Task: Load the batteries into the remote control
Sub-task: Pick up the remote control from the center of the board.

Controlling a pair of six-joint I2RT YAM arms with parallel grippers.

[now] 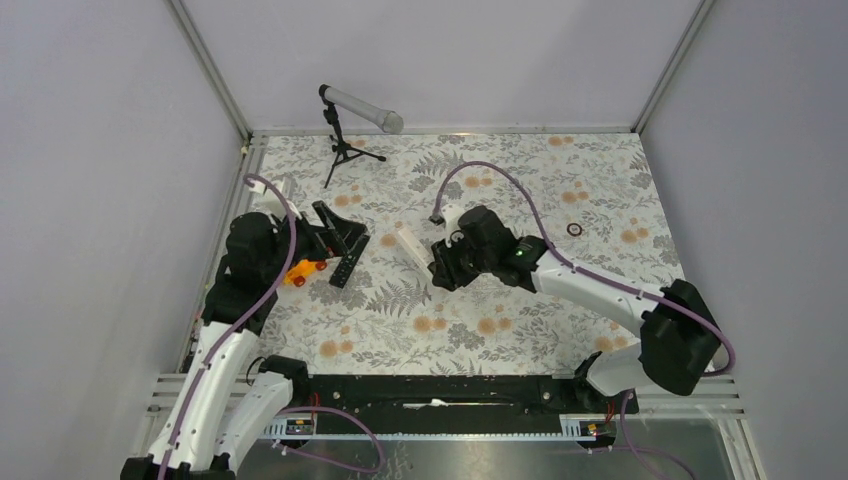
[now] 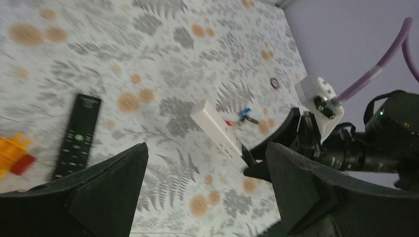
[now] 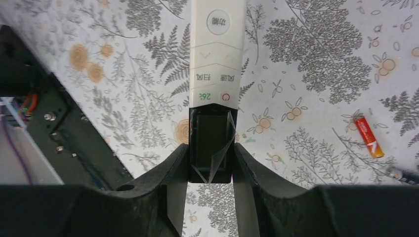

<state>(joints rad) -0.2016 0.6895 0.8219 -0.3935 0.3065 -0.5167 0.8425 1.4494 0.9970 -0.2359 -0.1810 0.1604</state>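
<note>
Grey ferns and orange blossoms pattern the white table. The slim white plastic remote carries a black screen, green digits and a red power mark. The small cylindrical battery is red and orange.

Left arm, right arm: smooth white long parts, black chunky joints. Thin purple cable runs along each arm in big loop. Tiny green light on right arm's black wrist. Left gripper, right gripper: black fingers, thick, dull, wedge shape. White plug box where purple cable goes in.
</note>
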